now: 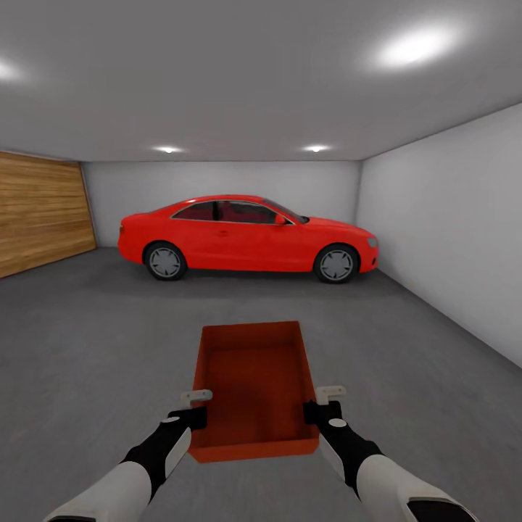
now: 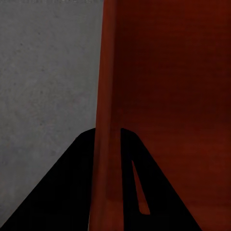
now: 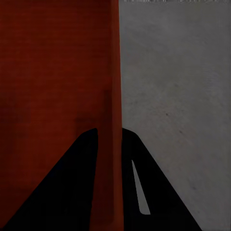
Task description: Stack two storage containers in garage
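Overhead, grey garage floor [image 1: 87,348], seemingly concrete.

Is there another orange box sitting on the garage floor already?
No: the head view has just one storage container, held between the left gripper and right gripper, and bare grey floor around it.

Matt container [image 1: 255,377], rough concrete floor [image 1: 87,348]
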Tool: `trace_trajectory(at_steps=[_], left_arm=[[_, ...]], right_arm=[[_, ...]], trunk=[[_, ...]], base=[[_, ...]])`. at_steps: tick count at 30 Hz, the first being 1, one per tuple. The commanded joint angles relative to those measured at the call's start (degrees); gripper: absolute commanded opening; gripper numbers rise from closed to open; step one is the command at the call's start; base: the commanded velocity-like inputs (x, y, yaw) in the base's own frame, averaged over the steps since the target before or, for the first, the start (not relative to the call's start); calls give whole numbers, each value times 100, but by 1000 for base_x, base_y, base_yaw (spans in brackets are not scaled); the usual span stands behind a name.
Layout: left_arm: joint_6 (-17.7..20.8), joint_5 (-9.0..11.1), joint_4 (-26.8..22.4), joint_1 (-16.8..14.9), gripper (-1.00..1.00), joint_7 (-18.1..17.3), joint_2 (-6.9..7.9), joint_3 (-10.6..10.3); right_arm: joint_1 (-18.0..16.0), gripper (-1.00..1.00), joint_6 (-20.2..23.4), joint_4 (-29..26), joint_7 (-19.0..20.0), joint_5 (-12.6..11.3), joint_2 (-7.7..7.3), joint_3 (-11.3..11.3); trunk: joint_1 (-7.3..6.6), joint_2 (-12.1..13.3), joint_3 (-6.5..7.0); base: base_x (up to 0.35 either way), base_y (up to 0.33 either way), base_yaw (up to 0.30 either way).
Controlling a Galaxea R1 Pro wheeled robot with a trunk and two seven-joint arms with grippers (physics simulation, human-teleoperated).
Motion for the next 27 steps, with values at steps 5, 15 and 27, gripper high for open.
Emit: trace_trajectory(at_steps=[5, 15, 27], left_arm=[[-120, -65, -146, -6, -100, 165, 10, 143], [-120, -65, -137, -6, -100, 165, 11, 141], [-120, -65, -137, -6, -100, 165, 11, 146]], right_arm=[[-1, -100, -17, 23, 89, -6, 4, -16], [-1, -100, -17, 23, 84, -12, 4, -16], [-1, -100, -12, 23, 80, -6, 4, -16]], trunk=[[4, -7, -9], [4, -7, -9], [4, -7, -9]], base=[[320, 0, 0], [321, 0, 0], [321, 0, 0]])
